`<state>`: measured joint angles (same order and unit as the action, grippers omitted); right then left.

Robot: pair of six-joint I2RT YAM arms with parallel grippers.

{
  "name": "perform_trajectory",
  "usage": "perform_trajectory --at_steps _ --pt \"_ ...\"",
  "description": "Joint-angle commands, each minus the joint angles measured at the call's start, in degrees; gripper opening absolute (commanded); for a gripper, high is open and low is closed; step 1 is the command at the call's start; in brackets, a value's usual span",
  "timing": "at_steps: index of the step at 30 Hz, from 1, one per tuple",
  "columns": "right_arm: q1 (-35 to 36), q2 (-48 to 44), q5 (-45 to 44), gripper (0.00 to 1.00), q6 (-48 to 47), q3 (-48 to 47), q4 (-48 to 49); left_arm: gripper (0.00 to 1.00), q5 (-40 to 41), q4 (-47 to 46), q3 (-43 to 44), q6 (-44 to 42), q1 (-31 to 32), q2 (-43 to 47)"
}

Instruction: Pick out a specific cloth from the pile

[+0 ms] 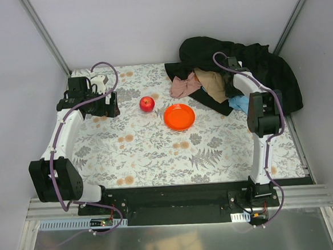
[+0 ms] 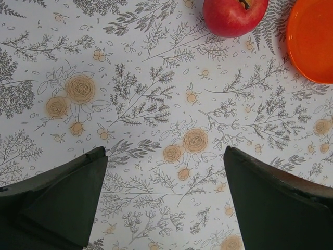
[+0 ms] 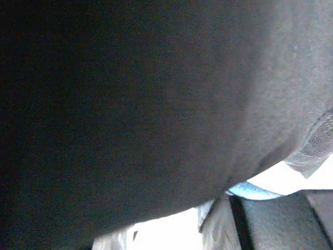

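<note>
The pile (image 1: 247, 59) lies at the far right: a large black fabric with a pink cloth (image 1: 184, 85) and a tan cloth (image 1: 210, 82) at its front. A small part of the light sky-blue cloth (image 1: 239, 104) shows at the pile's near edge, beside the right arm. My right gripper (image 1: 231, 87) is pressed into the pile just behind it. In the right wrist view black fabric (image 3: 130, 94) fills the frame, with a blue sliver (image 3: 255, 191) low right; only one jaw shows. My left gripper (image 1: 111, 104) is open and empty above the tablecloth (image 2: 165, 151).
A red apple (image 1: 147, 104) and an orange plate (image 1: 179, 116) sit mid-table, left of the pile; both show at the top of the left wrist view, apple (image 2: 234, 15) and plate (image 2: 312, 39). White walls close in on three sides.
</note>
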<state>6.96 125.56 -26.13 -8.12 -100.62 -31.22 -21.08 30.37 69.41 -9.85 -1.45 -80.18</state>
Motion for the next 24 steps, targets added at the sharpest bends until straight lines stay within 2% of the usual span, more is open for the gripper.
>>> perform_trajectory --at_steps 1,3,8,14,19,21,24 --pt "-1.6 -1.2 1.8 0.46 1.4 0.3 -3.2 0.99 -2.0 1.1 0.7 -0.7 0.4 0.2" --pt "-2.2 -1.1 4.6 0.4 1.9 0.3 -4.5 0.99 -2.0 1.2 0.8 -0.8 0.3 0.4" --pt "-2.4 -1.4 6.0 0.0 2.2 0.5 -6.0 0.99 -1.9 1.4 0.9 -1.1 0.3 0.5" --pt "-2.7 -6.9 3.0 0.0 2.7 -0.6 -7.4 0.99 -1.7 1.5 0.9 -1.5 0.3 0.8" --pt "-2.7 -19.1 2.0 0.0 3.7 -2.6 -5.1 0.99 -0.5 1.6 1.1 -1.8 0.4 1.1" --pt "-2.7 -23.7 2.1 0.0 4.0 -5.8 -3.9 0.99 -0.3 1.6 0.9 -2.3 0.3 1.4" --pt "-2.7 -28.1 3.4 0.0 4.3 -15.6 -3.8 0.99 -0.1 1.5 1.0 -2.5 0.3 1.7"
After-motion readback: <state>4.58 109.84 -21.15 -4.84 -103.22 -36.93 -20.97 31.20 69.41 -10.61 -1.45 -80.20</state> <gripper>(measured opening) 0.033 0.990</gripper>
